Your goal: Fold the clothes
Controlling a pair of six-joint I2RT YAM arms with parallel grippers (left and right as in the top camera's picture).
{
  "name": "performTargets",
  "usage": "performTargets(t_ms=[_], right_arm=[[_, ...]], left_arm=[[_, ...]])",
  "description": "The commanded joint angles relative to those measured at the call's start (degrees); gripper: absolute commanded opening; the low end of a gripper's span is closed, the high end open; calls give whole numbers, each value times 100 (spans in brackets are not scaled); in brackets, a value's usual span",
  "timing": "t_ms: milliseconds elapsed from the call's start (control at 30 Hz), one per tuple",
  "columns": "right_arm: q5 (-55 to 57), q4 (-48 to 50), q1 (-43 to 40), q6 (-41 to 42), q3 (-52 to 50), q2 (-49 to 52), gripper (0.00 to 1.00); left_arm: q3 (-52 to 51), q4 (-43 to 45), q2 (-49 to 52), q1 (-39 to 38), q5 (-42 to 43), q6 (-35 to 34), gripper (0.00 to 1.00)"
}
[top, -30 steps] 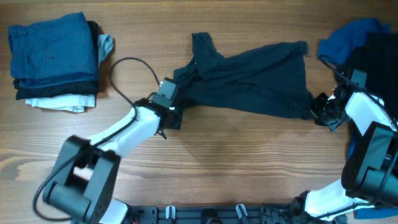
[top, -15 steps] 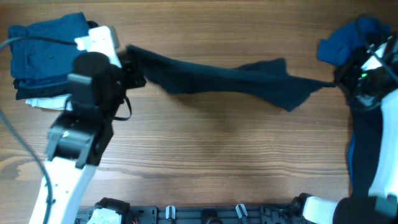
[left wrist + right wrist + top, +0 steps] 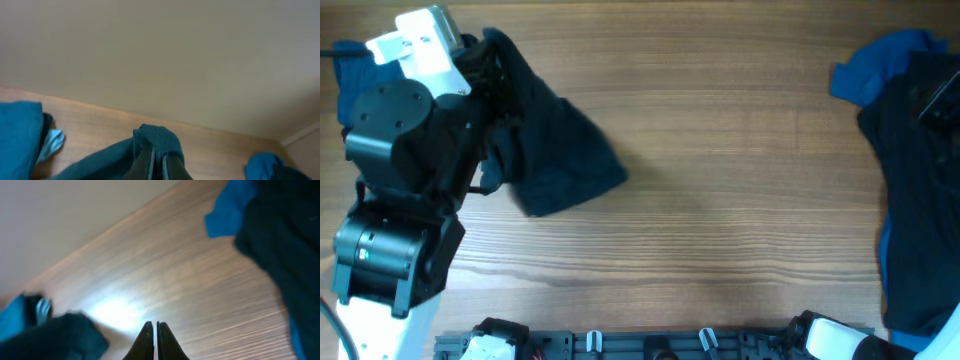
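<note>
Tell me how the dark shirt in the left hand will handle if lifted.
Probably very floppy: the dark shirt droops bunched from the left hand, holding no shape. Likely light, since one small pinch of cloth carries it. It would probably trail and crease on the table rather than lie flat.

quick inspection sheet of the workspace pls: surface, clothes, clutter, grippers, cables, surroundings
surface: wooden table, no spills seen
job's things: dark navy shirt bunched in the left gripper, draping down; folded stack at the left end; loose pile of dark and blue clothes at the right end
clutter: nothing seen
grippers: left gripper shut on the dark navy shirt; right gripper shut, nothing between its fingers
cables: dark cable at the lower left edge, beside the left arm
surroundings: plain beige wall behind the table
</note>
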Motion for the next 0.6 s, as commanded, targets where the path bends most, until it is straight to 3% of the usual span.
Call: performTargets(t_ms=[0, 133, 333, 567], right_arm=[[-1309, -249, 24, -1121, -92, 192, 4], [-1534, -575, 105, -1808, -96, 323, 4], [-1532, -444, 793, -1993, -96, 444, 4], [-1534, -278, 1545, -1904, -358, 953, 4]], left_arm=[[74, 136, 223, 46, 120, -52, 4], [74, 503, 315, 46, 299, -55, 4], [74, 1167, 479, 46, 592, -98, 4], [74, 1233, 859, 46, 754, -92, 4]])
